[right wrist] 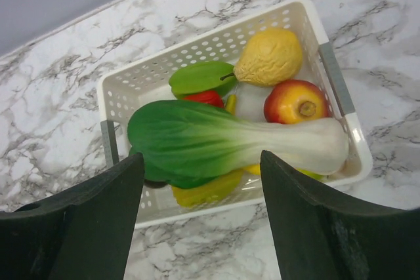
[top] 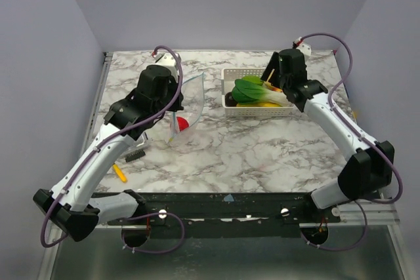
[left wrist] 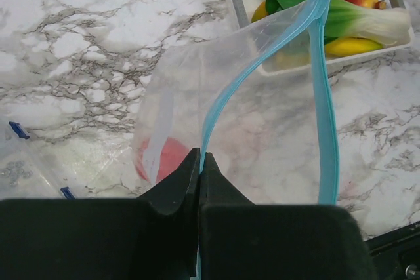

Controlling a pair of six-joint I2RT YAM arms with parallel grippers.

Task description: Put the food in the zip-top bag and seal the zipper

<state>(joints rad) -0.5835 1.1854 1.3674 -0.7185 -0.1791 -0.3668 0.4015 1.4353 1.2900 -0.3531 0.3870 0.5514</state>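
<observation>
Your left pincer (left wrist: 199,157) clamps the zipper (left wrist: 326,116) of the flimsy zip-top bag (left wrist: 262,136); your right pincer (right wrist: 200,162), spread, should grip the slick bok choy (right wrist: 230,139) mid-stalk.

The left arm (top: 98,155) rises from its base at the near left corner and angles forward. Its wrist is bent over so that the left hand (left wrist: 199,159) points sideways, tilted partly downward. The fingers are pressed tight together, pinching the zipper (left wrist: 211,116) of the zip-top bag (left wrist: 262,136). The right arm (top: 336,126) stretches diagonally toward the far side. Its right hand (right wrist: 200,159) tilts downward, the two fingers spread wide and gripping nothing.
</observation>
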